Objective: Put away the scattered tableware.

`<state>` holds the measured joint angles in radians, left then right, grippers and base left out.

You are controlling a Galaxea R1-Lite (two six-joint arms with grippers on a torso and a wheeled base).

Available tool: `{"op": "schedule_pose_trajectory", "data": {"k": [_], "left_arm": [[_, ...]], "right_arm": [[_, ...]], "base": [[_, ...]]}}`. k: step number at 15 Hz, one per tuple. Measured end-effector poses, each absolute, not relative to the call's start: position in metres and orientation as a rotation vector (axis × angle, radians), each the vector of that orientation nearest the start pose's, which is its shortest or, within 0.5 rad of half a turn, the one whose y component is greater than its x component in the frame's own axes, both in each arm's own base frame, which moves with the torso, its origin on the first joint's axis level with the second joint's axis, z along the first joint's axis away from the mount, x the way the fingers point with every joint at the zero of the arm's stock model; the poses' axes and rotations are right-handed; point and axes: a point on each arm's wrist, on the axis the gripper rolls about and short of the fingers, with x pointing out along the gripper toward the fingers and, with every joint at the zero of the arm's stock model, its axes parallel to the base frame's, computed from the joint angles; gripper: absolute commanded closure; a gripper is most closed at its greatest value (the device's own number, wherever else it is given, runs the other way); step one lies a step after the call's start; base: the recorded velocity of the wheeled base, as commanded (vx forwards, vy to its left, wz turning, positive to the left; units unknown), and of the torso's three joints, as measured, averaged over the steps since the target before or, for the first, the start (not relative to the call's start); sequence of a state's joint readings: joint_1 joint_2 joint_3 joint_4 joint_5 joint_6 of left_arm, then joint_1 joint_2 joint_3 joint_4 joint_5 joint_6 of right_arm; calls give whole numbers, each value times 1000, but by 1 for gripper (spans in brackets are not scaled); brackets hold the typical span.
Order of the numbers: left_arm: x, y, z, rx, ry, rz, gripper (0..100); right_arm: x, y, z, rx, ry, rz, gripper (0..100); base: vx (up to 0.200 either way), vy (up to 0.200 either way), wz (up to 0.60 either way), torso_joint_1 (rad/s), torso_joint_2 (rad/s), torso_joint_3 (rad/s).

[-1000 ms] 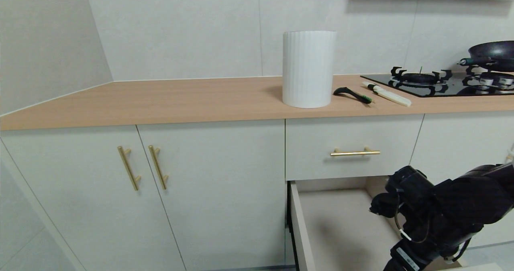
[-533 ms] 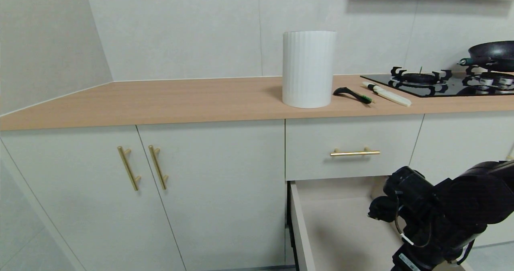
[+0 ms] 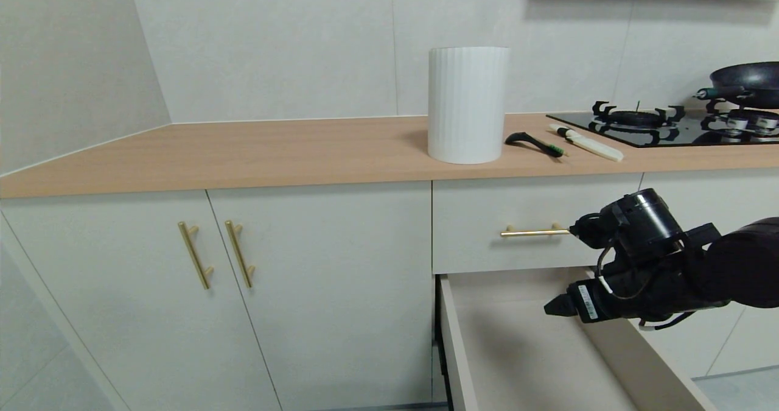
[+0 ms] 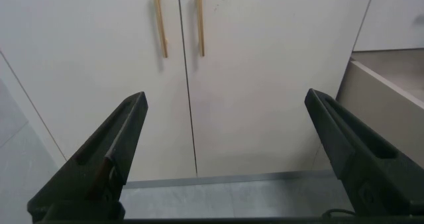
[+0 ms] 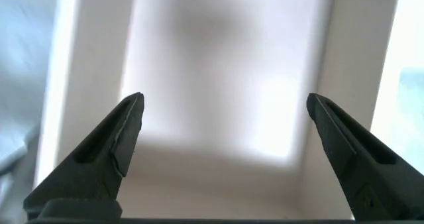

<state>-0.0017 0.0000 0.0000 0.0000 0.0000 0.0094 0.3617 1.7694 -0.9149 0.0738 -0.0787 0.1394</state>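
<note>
Tabletop (image 3: 274, 155) carries a white canister (image 3: 468, 103); a black utensil (image 3: 535, 144) and white knife (image 3: 587, 143) lie just right of it. Drawer (image 3: 517, 350) below is pulled out; right claw (image 5: 224, 103) hangs above it, open, empty. Left wrist view: left claw (image 4: 225, 103) open, facing cabinet doors (image 4: 265, 85).

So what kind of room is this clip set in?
A kitchen, most likely a home one. A gas hob with a dark pan on it is set into a wooden countertop, pale cabinets with gold bar handles sit below, and the wall behind is tiled.
</note>
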Motion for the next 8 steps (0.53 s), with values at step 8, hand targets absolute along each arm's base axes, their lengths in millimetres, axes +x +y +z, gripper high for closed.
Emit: {"op": "schedule_pose_trajectory", "data": {"k": [8], "left_arm": [[-23,0,75,9,0,-2,0]], "right_arm": [[273,99,133,-51,829,198,0]], "base": [[0,0,0,18,-82,-60]]}}
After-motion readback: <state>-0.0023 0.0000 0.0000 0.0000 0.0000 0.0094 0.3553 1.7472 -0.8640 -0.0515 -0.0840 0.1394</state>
